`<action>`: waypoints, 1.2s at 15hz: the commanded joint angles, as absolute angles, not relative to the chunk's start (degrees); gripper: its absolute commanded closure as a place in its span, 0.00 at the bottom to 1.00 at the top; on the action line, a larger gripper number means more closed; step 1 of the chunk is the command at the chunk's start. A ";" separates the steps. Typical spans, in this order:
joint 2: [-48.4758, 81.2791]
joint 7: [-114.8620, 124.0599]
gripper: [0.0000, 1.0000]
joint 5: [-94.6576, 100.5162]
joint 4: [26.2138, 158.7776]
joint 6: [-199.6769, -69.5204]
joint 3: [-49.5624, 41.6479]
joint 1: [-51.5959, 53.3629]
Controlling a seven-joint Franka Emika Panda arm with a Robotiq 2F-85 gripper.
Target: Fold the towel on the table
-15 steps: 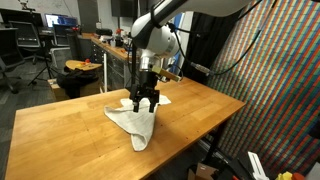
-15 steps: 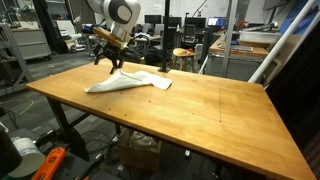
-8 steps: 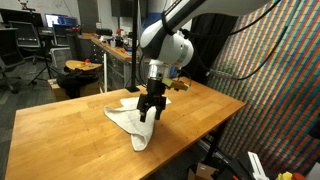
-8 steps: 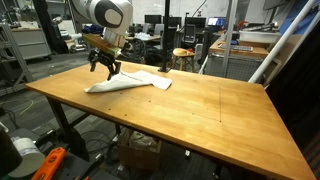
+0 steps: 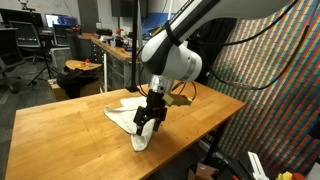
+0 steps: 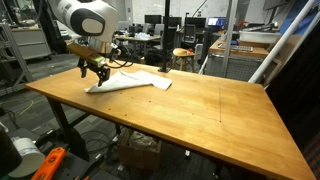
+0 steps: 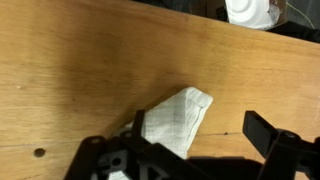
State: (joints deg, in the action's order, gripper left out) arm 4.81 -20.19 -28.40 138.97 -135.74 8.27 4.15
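The white towel (image 5: 124, 114) lies crumpled in a long, partly folded strip on the light wooden table (image 5: 60, 135); it shows in both exterior views (image 6: 135, 82). My gripper (image 5: 148, 122) hangs just above the towel's narrow end, near the table's edge (image 6: 97, 72). In the wrist view the towel's pointed corner (image 7: 178, 115) lies on the wood between the two fingers. The gripper (image 7: 200, 135) is open and holds nothing. Its left finger is beside the cloth and its right finger stands over bare wood.
The table (image 6: 210, 110) stretches wide beyond the towel. A colourful patterned panel (image 5: 275, 70) stands close beside the table. Workbenches, chairs and a stool (image 6: 183, 58) are in the background. A white object (image 7: 250, 12) lies past the table's far edge in the wrist view.
My gripper has moved along the towel from its middle toward its narrow end and come lower. The towel has not visibly changed shape.
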 commanded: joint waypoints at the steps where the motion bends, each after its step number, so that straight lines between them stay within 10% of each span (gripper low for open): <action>1: 4.41 -18.30 0.00 -30.71 140.77 -142.73 8.81 5.22; 13: 9.68 -17.04 0.00 -28.42 142.15 -152.94 11.69 5.47; 15: 10.31 -16.87 0.26 -27.98 142.28 -153.48 12.26 5.54; 18: 10.61 -16.61 0.37 -27.74 141.99 -153.88 12.65 5.44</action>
